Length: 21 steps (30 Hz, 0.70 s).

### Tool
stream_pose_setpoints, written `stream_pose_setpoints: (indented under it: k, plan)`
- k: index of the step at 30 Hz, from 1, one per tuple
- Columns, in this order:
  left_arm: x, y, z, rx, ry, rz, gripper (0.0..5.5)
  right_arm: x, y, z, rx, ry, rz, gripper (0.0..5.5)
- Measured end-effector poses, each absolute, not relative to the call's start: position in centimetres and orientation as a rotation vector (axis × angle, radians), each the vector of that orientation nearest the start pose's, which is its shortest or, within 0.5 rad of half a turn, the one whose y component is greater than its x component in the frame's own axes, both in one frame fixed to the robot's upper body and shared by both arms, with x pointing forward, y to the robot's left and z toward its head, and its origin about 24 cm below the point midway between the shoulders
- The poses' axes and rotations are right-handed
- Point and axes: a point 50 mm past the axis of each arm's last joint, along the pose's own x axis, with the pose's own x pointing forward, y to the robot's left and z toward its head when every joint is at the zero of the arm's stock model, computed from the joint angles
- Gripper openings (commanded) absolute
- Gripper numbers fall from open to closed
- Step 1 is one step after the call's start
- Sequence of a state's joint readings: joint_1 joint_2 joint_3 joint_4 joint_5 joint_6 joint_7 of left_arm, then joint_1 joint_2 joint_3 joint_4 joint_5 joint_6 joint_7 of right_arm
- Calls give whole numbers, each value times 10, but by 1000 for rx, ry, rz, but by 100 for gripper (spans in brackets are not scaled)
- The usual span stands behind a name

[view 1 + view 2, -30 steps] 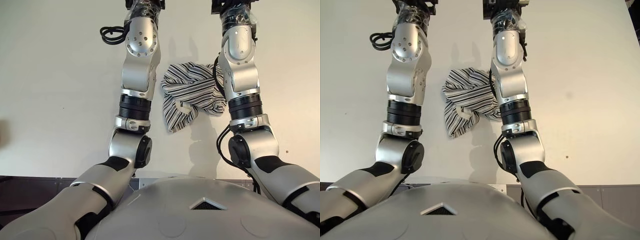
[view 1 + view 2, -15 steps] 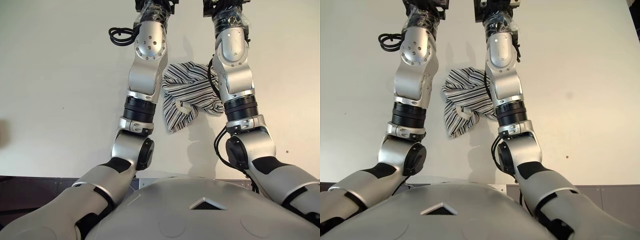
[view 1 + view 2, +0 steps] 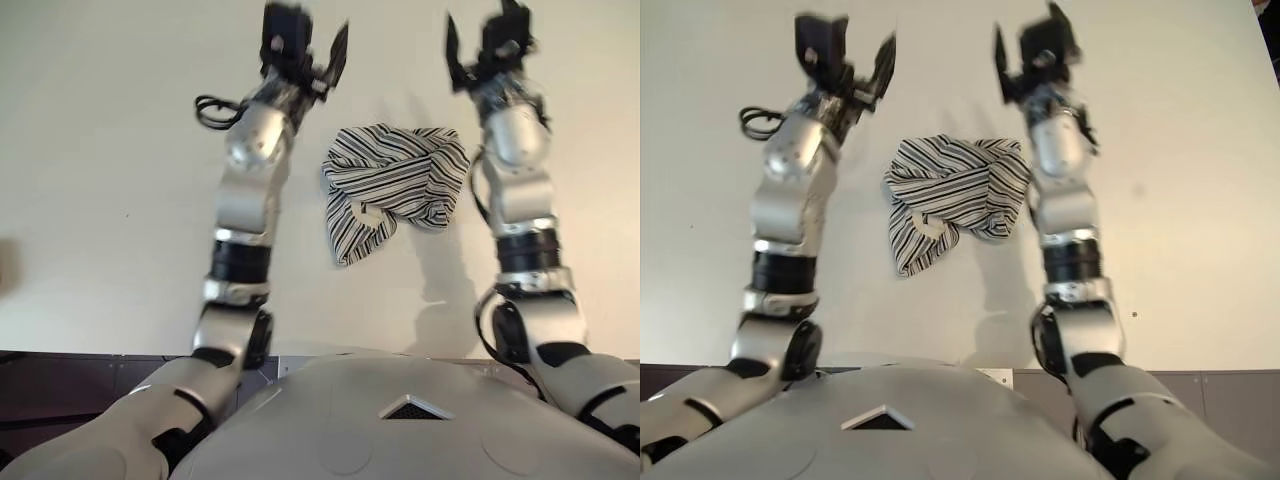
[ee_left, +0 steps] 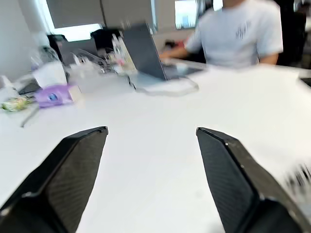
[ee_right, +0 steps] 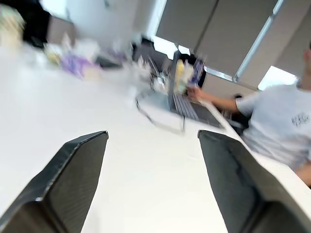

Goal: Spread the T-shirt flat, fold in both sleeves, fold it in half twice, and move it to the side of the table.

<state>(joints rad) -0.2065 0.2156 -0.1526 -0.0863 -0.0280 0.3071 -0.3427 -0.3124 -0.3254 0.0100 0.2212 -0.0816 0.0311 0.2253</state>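
Note:
The T-shirt (image 3: 392, 188), white with dark stripes, lies crumpled in a heap on the white table (image 3: 100, 200), between my two forearms. My left gripper (image 3: 306, 45) is raised beyond the shirt's far left side, open, with nothing in it. My right gripper (image 3: 486, 45) is raised beyond the shirt's far right corner, also open and holding nothing. In the left wrist view the black fingers (image 4: 73, 174) stand wide apart over bare tabletop. The right wrist view shows its fingers (image 5: 233, 179) spread the same way.
The table's front edge (image 3: 100, 350) runs just before my body. Bare tabletop lies on both sides of the shirt. At the far end of the table stand a laptop (image 4: 146, 53), a purple box (image 4: 53, 94) and some bottles.
Both forearms have swung down and apart, bringing the open grippers into the eye views. The right arm no longer covers the shirt's right edge. The shirt has kept its place.

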Motion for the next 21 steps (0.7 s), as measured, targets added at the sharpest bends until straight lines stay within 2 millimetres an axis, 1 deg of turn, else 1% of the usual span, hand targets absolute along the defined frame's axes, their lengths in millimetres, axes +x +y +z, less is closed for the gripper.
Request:
stream_pose_setpoints:
  k: [1,2,3,4,5,7,9,12,13,16,17,18,19,20,21]
  plan:
    - [270,127,70,235,123,-551,337,305,-200,78,-459,31,290,340]
    - [260,126,62,238,165,-583,337,297,-202,77,-514,58,392,340]
    - [253,123,58,235,189,-605,337,289,-194,76,-555,78,520,340]
    - [250,119,54,237,214,-623,337,281,-182,69,-569,106,633,340]
    - [250,115,52,241,227,-631,337,275,-172,61,-577,131,709,340]
    - [254,103,44,268,275,-630,337,257,-146,36,-581,204,830,340]
    - [257,98,41,315,289,-633,337,251,-139,29,-610,216,853,340]
    - [254,99,31,405,340,-641,337,241,-131,30,-598,204,903,340]
    - [255,100,31,417,343,-638,337,238,-129,32,-578,197,919,340]
    - [255,106,28,467,360,-633,337,232,-121,54,-435,144,1013,340]
    - [256,106,28,475,360,-632,337,232,-120,57,-429,137,1030,340]
    - [258,108,28,505,354,-628,337,227,-118,60,-455,144,1094,340]
    - [258,111,28,525,345,-620,337,223,-122,54,-543,183,1134,340]
    - [259,114,28,544,339,-608,337,219,-126,48,-600,217,1154,340]
    - [259,121,28,556,339,-584,337,211,-133,38,-645,275,1175,340]
